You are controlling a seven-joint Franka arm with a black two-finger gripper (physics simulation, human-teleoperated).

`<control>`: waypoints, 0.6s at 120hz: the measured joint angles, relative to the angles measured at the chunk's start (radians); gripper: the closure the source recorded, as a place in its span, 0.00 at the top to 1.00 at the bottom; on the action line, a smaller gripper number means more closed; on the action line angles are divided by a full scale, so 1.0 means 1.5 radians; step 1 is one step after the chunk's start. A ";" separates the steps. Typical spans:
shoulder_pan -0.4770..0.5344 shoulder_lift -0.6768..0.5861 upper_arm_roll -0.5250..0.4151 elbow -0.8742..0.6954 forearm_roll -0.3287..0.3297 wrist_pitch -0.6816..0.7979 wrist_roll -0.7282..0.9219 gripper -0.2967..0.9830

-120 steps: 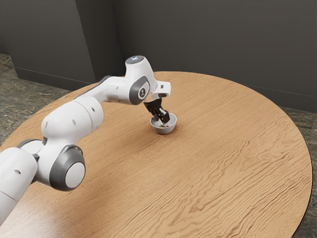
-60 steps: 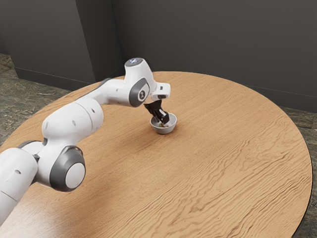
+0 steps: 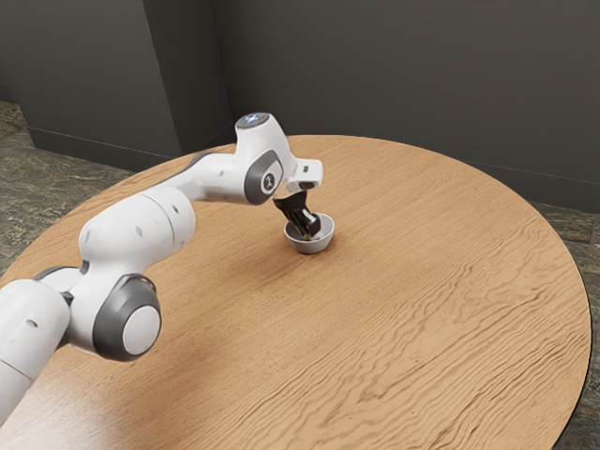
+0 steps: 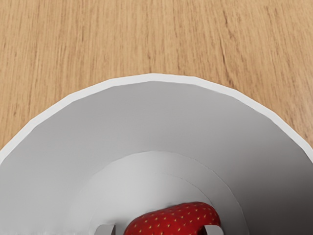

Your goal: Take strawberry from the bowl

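The strawberry (image 4: 171, 219) is showing a glossy deep red, dotted with pale yellow specks. The bowl (image 4: 151, 117) is presenting a light grey interior, shading darker at 1 side, with a white rim. The hand (image 3: 309, 232) is displaying black, with 2 grey fingertips (image 4: 104, 230). The arm (image 3: 131, 230) is exhibiting white with dark grey joint bands. The table (image 3: 412, 291) is carrying honey-brown wood colour with darker wavy grain. The wall (image 3: 375, 75) is reading plain charcoal; the floor (image 3: 47, 192) is bearing mottled grey-brown.
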 joint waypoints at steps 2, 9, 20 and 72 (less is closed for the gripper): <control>0.000 0.000 -0.001 0.000 0.000 0.000 0.000 0.34; 0.001 0.000 -0.002 0.000 0.000 0.001 -0.001 0.34; 0.003 0.000 -0.003 -0.004 0.001 0.003 -0.002 0.32; 0.004 -0.010 -0.005 -0.004 0.010 0.012 -0.008 0.25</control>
